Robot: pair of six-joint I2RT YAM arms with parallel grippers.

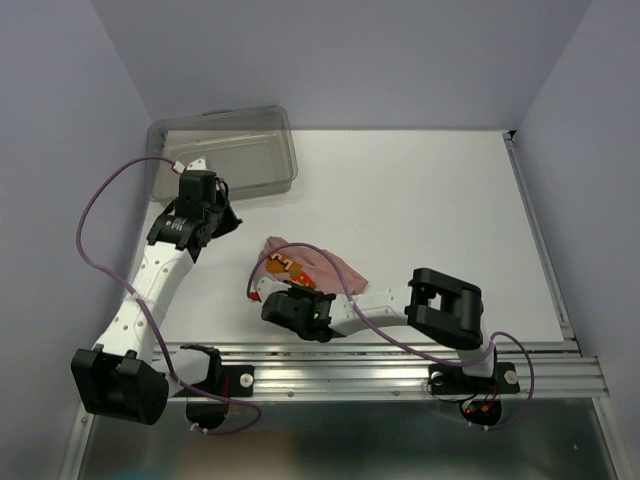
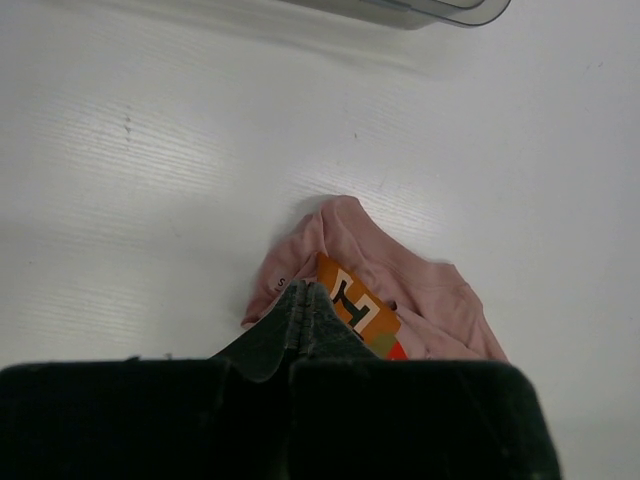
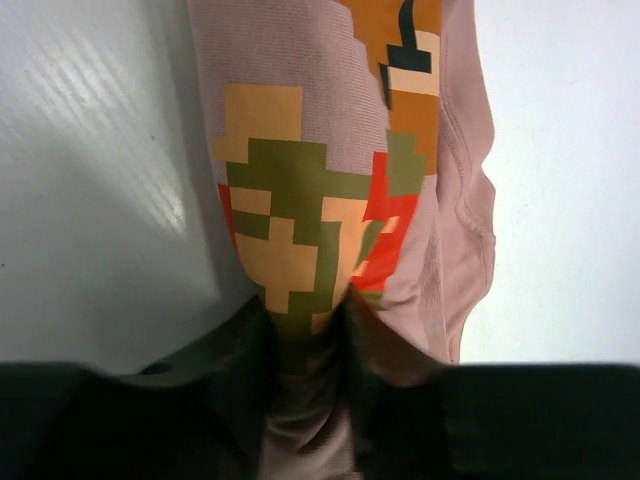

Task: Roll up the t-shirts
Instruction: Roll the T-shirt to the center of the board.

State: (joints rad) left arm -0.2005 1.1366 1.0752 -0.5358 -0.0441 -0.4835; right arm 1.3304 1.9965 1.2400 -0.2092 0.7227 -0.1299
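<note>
Right pincer (image 3: pixel 305 325) low, its forearm stretched leftward over the bench (image 1: pixel 430 200), pinching the pink t-shirt (image 3: pixel 300 120) edge; crumpled bundle just ahead. Left pincer (image 2: pixel 300 300) pressed together, t-shirt beyond its tip, apart.

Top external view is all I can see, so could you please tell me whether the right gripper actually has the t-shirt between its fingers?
Observer: Yes. In the right wrist view, pink fabric of the t-shirt runs down between the fingers of the right gripper.
Operator: Thank you. Which part is gripped?
Observer: The cloth right at the edge of the pixel print, whose olive, orange and red blocks face the camera.
Operator: And is the left gripper holding anything?
Observer: No. The left wrist view shows the left gripper with its fingertips pressed together, empty and apart from the t-shirt.
</note>
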